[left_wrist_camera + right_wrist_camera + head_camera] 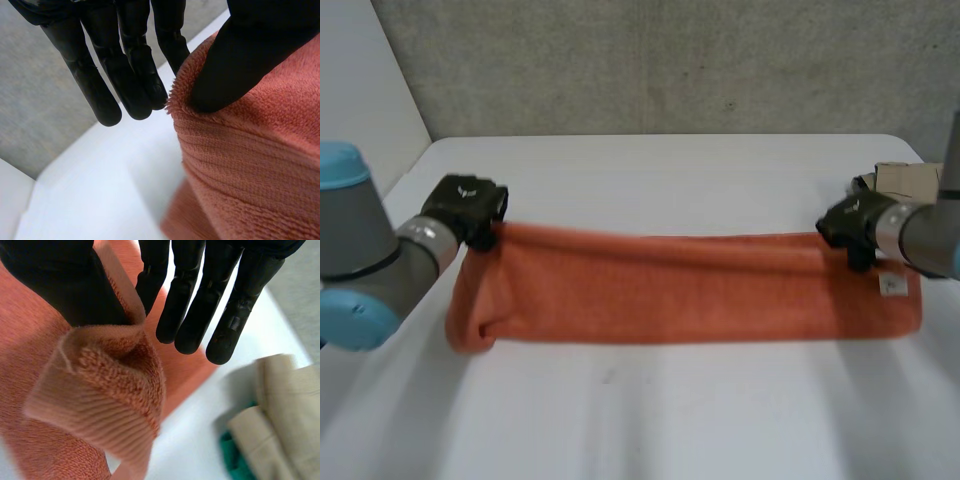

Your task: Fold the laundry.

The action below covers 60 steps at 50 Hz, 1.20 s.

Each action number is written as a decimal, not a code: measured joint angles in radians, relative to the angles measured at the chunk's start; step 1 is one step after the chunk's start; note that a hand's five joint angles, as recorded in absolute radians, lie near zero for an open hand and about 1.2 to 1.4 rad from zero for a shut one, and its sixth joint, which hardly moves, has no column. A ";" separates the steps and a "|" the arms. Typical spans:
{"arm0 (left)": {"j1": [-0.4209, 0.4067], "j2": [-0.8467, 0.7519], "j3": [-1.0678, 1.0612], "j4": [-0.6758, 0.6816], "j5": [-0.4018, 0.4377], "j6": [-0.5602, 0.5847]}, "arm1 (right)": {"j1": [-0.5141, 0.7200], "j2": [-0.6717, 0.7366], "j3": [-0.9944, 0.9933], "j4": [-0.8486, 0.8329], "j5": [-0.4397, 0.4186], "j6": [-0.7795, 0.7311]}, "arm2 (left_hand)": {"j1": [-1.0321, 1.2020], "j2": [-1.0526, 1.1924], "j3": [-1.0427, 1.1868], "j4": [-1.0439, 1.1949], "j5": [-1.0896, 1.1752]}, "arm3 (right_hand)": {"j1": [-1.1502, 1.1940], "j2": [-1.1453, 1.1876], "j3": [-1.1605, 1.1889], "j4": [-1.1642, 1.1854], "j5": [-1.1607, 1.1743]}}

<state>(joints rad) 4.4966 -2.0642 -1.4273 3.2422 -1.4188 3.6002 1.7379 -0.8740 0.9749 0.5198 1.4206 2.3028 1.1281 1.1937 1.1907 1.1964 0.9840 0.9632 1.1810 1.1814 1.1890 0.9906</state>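
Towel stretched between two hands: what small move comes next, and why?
Probably draw both hands together toward the near edge, folding the far edge over it. The left hand and right hand each pinch a far corner of the towel, stretched straight between them.

There is one orange towel, one white surface, one left hand, one right hand and one green cloth.

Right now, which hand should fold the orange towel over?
Both together, probably. The left hand and right hand each pinch a corner of the orange towel, though beige cloths lie by the right hand; the left has bare table.
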 measured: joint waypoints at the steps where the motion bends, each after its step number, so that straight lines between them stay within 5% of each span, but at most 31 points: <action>1: -0.004 -0.035 0.050 0.009 -0.009 0.000 | 0.006 0.024 -0.043 -0.014 0.012 0.006 | 0.000 0.000 0.000 0.000 0.000 | 0.000 0.000 0.000 0.000 0.000; 9: -0.024 -0.132 0.304 0.175 -0.040 -0.009 | 0.054 0.087 -0.314 -0.254 0.053 0.077 | 0.000 0.006 0.006 0.006 0.000 | 0.000 0.000 0.000 0.000 0.000; 15: -0.053 -0.074 0.446 0.458 -0.068 -0.029 | 0.083 0.017 -0.457 -0.585 0.063 0.132 | -0.001 0.006 0.006 0.006 0.000 | 0.000 0.000 0.000 0.000 0.000; 24: -0.035 0.037 0.451 0.587 -0.084 -0.121 | 0.123 -0.070 -0.455 -0.700 0.063 0.150 | 0.000 0.006 0.006 0.006 0.000 | 0.010 0.000 0.000 0.000 0.000; 45: 0.012 -0.029 -0.146 0.558 -0.002 -0.134 | 0.122 -0.021 0.178 -0.665 -0.036 0.134 | 0.000 0.008 0.006 0.006 0.008 | 0.010 0.000 0.000 0.000 0.000; 52: 0.014 0.004 -0.289 0.453 -0.007 0.007 | 0.103 -0.015 0.276 -0.534 -0.054 0.101 | 0.000 0.008 0.006 0.007 0.008 | 0.010 0.000 0.000 0.000 0.000; 60: 0.021 0.213 -0.434 0.197 -0.013 0.223 | 0.041 -0.174 0.386 -0.252 -0.046 -0.012 | 0.000 0.008 0.006 0.007 0.008 | 0.029 0.000 0.000 0.000 0.002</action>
<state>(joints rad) 4.5180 -1.8514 -1.8617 3.4387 -1.4321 3.8230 1.7793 -1.0476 1.3605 0.2683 1.3744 2.2912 1.1277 1.2017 1.1972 1.2029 0.9922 0.9925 1.1810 1.1814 1.1894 0.9922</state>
